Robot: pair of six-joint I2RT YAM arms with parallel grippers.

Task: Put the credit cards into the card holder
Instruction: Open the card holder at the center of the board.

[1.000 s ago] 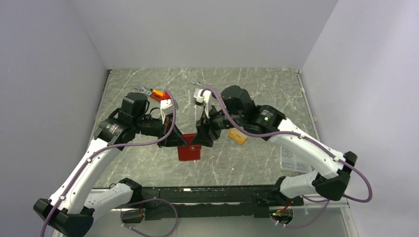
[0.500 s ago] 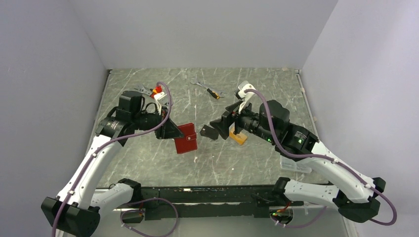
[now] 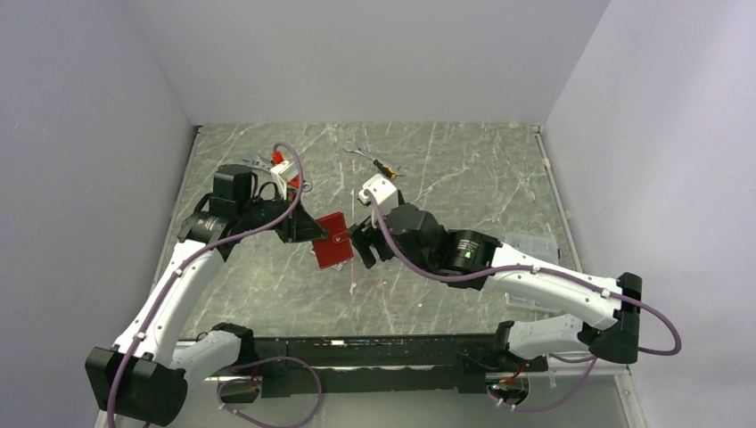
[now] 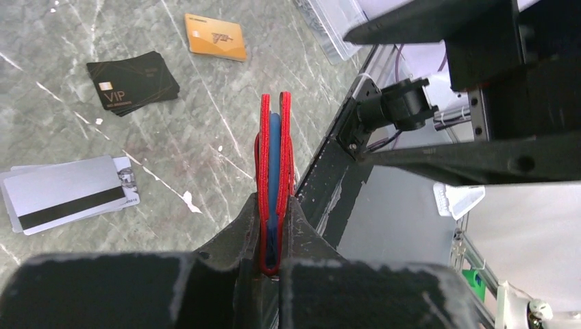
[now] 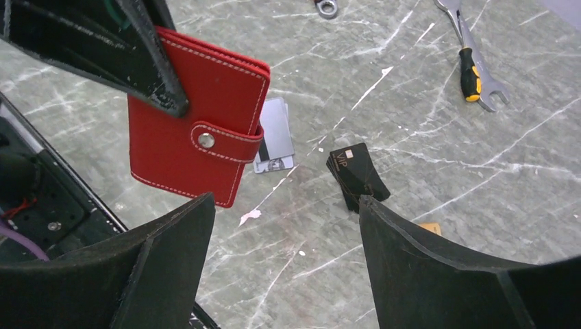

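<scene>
The red card holder [image 3: 332,241] hangs above the table, snapped shut, with my left gripper [image 3: 312,232] shut on its spine. In the left wrist view it stands edge-on [image 4: 275,151] between my fingers [image 4: 275,205], blue lining showing. The credit cards lie on the table: a black stack [image 4: 133,82], an orange one [image 4: 214,37] and silver ones with a dark stripe [image 4: 65,193]. My right gripper [image 5: 288,202] is open and empty, just right of the holder [image 5: 195,127], above the black stack [image 5: 356,171] and a silver card [image 5: 276,130].
A wrench [image 5: 473,68] lies at the back of the marble table [image 3: 464,169], another tool [image 3: 281,165] at the back left. A clear plastic box [image 4: 336,27] sits on the right. The black front rail [image 3: 374,352] borders the near edge.
My right arm has swung back left from the cards to beside the holder, jaws wider than a second ago. The left gripper has lowered the holder and moved it back.
</scene>
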